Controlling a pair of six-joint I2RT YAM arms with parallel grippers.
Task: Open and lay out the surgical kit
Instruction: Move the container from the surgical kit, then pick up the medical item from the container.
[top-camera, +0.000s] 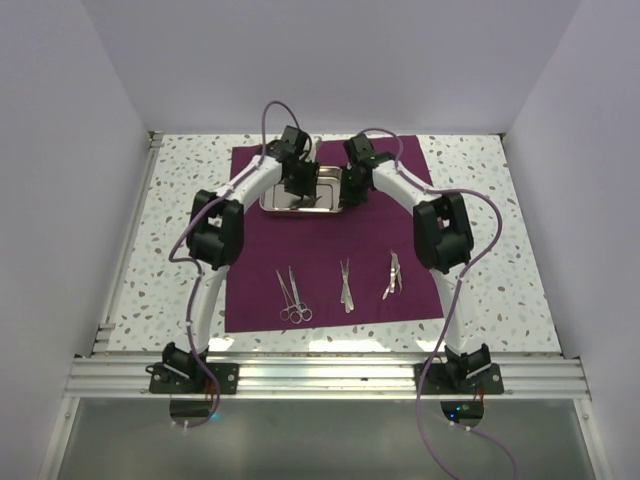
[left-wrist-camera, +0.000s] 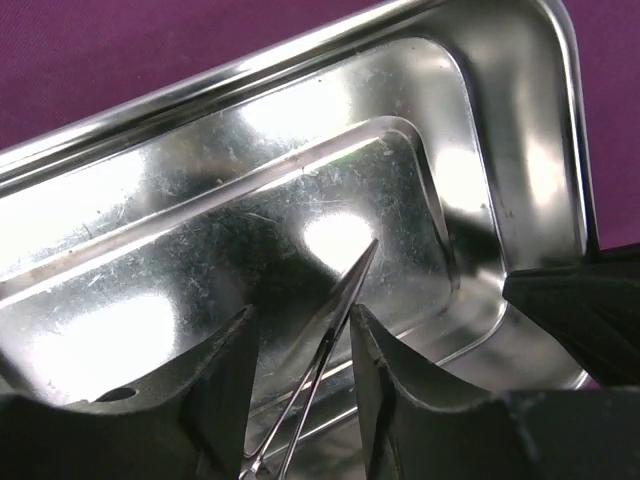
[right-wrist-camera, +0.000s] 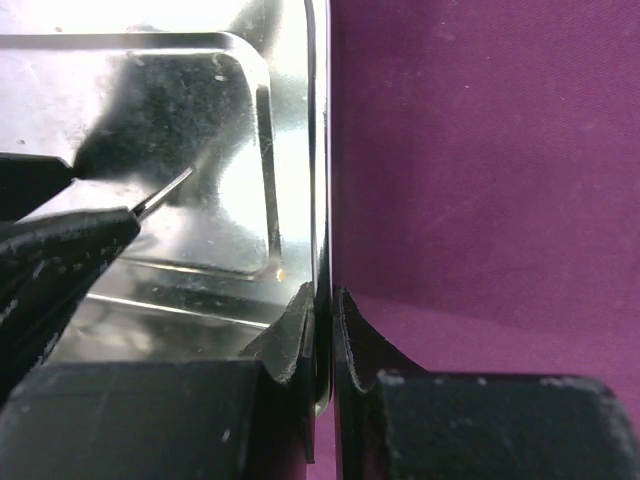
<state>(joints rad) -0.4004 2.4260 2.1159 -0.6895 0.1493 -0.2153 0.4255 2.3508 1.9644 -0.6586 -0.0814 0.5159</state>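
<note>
Left claw (left-wrist-camera: 300, 322) is open around thin tool (left-wrist-camera: 350, 280), right claw (right-wrist-camera: 322, 320) pinches tray (right-wrist-camera: 200, 90) rim; tool could slip if pinched off-centre

A speckled tabletop (top-camera: 470, 290) is enclosed by plain pale walls (top-camera: 60, 150) at left, far and right; an aluminium rail (top-camera: 330, 378) is fixed along the near edge, possibly above glass.

Cropped at lower edge, left wrist view: handle end of thin instrument (left-wrist-camera: 335, 310); kind indeterminable. Cropped top and left, right wrist view: steel tray (right-wrist-camera: 200, 250); rim section hidden inside right gripper (right-wrist-camera: 322, 305). Masked from above: tray interior beneath left gripper (top-camera: 298, 190). Too small to distinguish: laid-out tools (top-camera: 345, 285).
</note>
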